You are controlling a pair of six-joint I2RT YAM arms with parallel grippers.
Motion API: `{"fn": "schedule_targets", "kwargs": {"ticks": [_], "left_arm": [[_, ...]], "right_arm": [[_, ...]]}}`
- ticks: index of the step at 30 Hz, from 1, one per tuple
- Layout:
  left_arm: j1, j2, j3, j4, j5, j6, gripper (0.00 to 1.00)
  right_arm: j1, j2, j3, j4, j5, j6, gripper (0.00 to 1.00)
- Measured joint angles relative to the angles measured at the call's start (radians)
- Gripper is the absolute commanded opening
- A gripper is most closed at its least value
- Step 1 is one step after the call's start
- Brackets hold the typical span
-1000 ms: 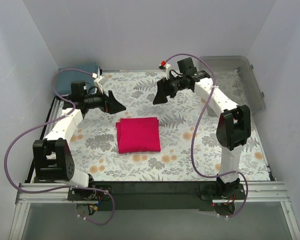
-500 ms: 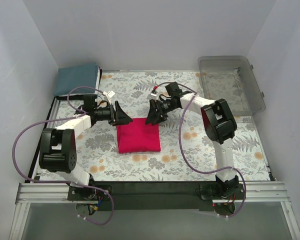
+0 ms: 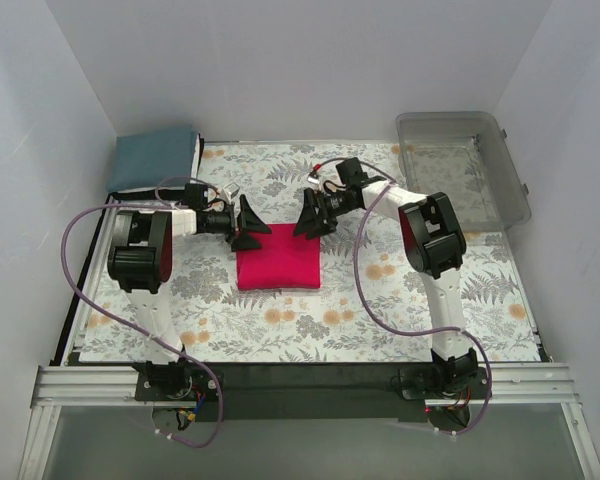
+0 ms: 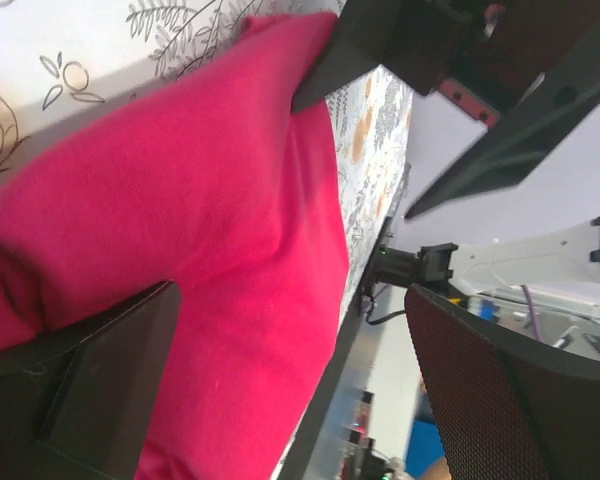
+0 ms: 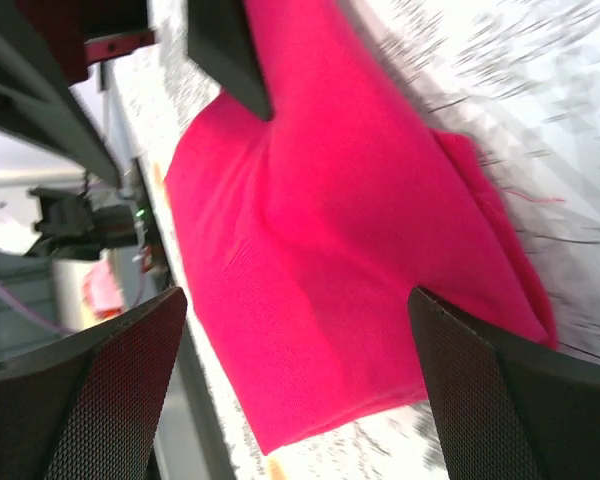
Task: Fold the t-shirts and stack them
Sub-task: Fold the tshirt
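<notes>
Floral table (image 3: pixel 380 300), left end effector (image 3: pixel 248 222), right end effector (image 3: pixel 308 215) agape, empty, moved closer astride pink t-shirt (image 3: pixel 277 262)

Jaws spread wide, pink t-shirt (image 5: pixel 350 230) btwn them.

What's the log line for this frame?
phase: pre-grasp | left gripper: open, at pink t-shirt far-left corner | right gripper: open, at far-right corner | teal t-shirt: folded, far-left

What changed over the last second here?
Both arms swung down and inward: the left tool and right tool, both open, now sit at the far corners of the folded pink t-shirt, which shifted slightly farther away. The teal t-shirt and clear bin stayed put.
</notes>
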State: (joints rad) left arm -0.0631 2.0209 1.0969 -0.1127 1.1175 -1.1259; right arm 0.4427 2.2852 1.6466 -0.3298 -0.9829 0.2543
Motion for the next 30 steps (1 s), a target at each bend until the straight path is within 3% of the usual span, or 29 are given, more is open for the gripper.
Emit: {"fn": "schedule_targets", "kwargs": {"ticks": [4, 12, 15, 20, 24, 30], "left_arm": [[0.006, -0.076, -0.008, -0.052, -0.008, 0.045, 0.97], [-0.034, -0.468, -0.257, 0.037, 0.05, -0.091, 0.97], [-0.084, -0.463, -0.316, 0.13, 0.047, -0.161, 0.97], [-0.121, -0.336, -0.391, 0.181, -0.004, -0.216, 0.98], [-0.072, -0.206, -0.345, 0.121, -0.008, -0.204, 0.98], [0.024, -0.174, -0.316, 0.058, 0.042, -0.153, 0.94]], "right_arm": [[-0.033, -0.046, 0.009, -0.012, 0.06, -0.023, 0.98], [0.023, -0.441, -0.361, 0.235, 0.029, 0.174, 0.98], [0.083, -0.435, -0.458, 0.372, 0.003, 0.265, 0.98], [0.14, -0.282, -0.526, 0.452, 0.003, 0.35, 0.98], [0.126, -0.241, -0.555, 0.512, -0.039, 0.395, 0.98], [0.071, -0.257, -0.606, 0.548, -0.072, 0.399, 0.98]]}}
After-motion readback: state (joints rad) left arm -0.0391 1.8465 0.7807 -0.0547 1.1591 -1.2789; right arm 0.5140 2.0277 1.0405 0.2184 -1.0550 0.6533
